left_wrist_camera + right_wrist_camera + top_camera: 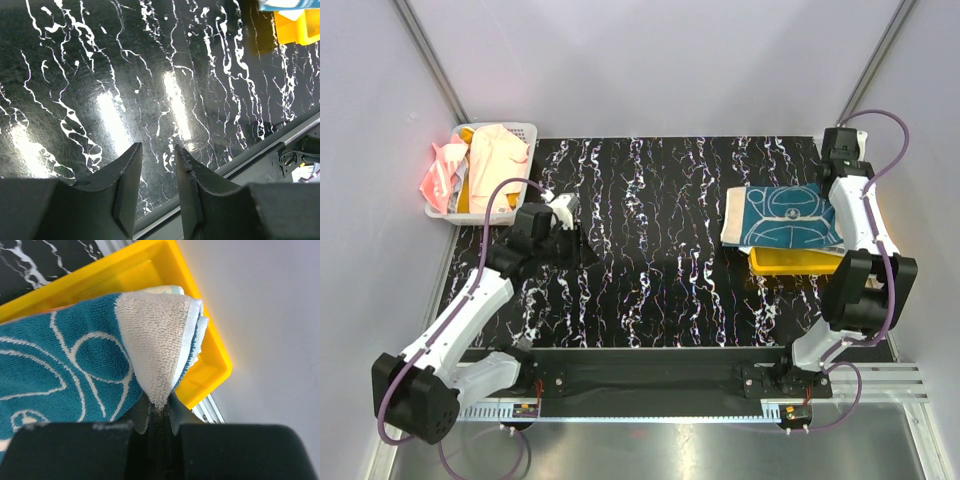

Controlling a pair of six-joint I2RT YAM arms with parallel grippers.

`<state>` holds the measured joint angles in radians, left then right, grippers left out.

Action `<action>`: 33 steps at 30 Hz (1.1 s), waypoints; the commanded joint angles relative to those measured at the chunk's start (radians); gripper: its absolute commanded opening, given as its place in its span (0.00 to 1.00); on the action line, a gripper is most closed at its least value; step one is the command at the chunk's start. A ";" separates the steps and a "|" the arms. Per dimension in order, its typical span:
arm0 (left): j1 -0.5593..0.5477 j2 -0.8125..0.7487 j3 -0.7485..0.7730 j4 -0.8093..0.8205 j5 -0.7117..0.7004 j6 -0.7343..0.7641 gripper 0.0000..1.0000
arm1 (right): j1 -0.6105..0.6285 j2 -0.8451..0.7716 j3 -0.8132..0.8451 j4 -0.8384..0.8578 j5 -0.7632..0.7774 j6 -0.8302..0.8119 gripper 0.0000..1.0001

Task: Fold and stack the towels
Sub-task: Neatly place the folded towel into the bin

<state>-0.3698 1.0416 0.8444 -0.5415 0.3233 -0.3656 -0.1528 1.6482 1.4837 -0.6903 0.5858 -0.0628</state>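
R gripper (159, 407): jaws clamped on one corner of the teal-and-cream towel (60, 365). The corner is turned over, cream underside up, and its tip sits pinched between the fingers. No gap shows between the jaws apart from the cloth.

Towel posn: spread flat, patterned side up, on top of the yellow tray (790, 262) at the right side of the table (650, 250). It covers most of the tray; only the tray's near rim shows in the top view. The held corner is at the towel's right edge, above the tray wall next to the enclosure wall.

L gripper (156, 150): jaws part open, approx. mid-range, nothing between them. It hovers over bare table, touching no cloth, just beside the white mesh basket (520, 130) at the rear left corner.

Basket contents: pale peach towel (500, 155) bunched on top; coral pink towel (440, 175) draped over the left rim. Both unfolded.
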 commanded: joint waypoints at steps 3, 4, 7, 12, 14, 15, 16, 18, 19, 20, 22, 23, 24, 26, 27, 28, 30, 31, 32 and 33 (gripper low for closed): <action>0.009 0.020 -0.004 0.029 0.039 0.010 0.37 | -0.071 -0.004 0.064 0.055 0.011 -0.037 0.00; 0.009 0.026 -0.004 0.029 0.040 0.010 0.37 | -0.079 -0.004 0.066 0.057 0.003 -0.037 0.00; 0.009 0.032 -0.002 0.032 0.042 0.010 0.37 | -0.105 0.004 0.070 0.064 -0.009 -0.034 0.00; 0.009 0.037 -0.004 0.032 0.040 0.011 0.37 | -0.137 0.027 0.093 0.058 -0.041 -0.013 0.00; 0.014 0.047 -0.002 0.035 0.046 0.011 0.37 | -0.145 0.053 0.107 0.035 -0.026 0.003 0.19; 0.014 0.049 -0.004 0.035 0.051 0.011 0.37 | -0.148 0.061 0.107 0.029 -0.015 0.023 0.31; 0.017 0.052 -0.004 0.034 0.051 0.011 0.37 | -0.151 0.065 0.107 0.026 -0.014 0.035 0.48; 0.019 0.051 -0.004 0.035 0.048 0.013 0.37 | -0.159 0.067 0.113 0.009 -0.021 0.066 0.78; 0.022 0.049 -0.004 0.034 0.045 0.014 0.38 | -0.160 0.064 0.116 0.003 -0.024 0.093 0.85; 0.022 0.051 -0.004 0.034 0.042 0.014 0.38 | -0.160 0.058 0.128 -0.012 -0.040 0.104 0.89; 0.029 0.049 -0.004 0.035 0.043 0.016 0.39 | -0.160 0.050 0.150 -0.038 -0.069 0.142 0.98; 0.032 0.051 -0.004 0.035 0.043 0.016 0.39 | -0.160 0.044 0.173 -0.058 -0.098 0.156 1.00; 0.035 0.051 -0.004 0.035 0.040 0.017 0.39 | -0.160 0.041 0.187 -0.073 -0.119 0.190 1.00; 0.046 0.044 -0.001 0.038 0.036 0.017 0.40 | -0.157 0.015 0.219 -0.107 -0.231 0.237 1.00; 0.055 0.043 -0.001 0.041 0.030 0.017 0.40 | -0.143 -0.002 0.213 -0.098 -0.275 0.283 1.00; 0.060 0.041 0.002 0.043 0.025 0.017 0.40 | -0.127 -0.022 0.178 -0.080 -0.329 0.296 1.00; 0.071 0.038 0.010 0.041 -0.001 0.016 0.40 | -0.084 -0.085 0.135 -0.029 -0.343 0.336 1.00; 0.074 0.037 0.015 0.043 -0.019 0.013 0.41 | -0.024 -0.099 0.094 -0.012 -0.337 0.339 1.00; 0.077 0.043 0.024 0.041 -0.039 0.010 0.41 | 0.010 -0.132 0.069 0.024 -0.336 0.339 1.00; 0.081 0.047 0.047 0.040 -0.099 -0.010 0.41 | 0.037 -0.145 0.047 0.037 -0.327 0.363 1.00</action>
<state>-0.3016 1.0946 0.8410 -0.5365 0.3164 -0.3649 -0.2138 1.5925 1.5787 -0.7223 0.3248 0.2165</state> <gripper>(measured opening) 0.407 0.993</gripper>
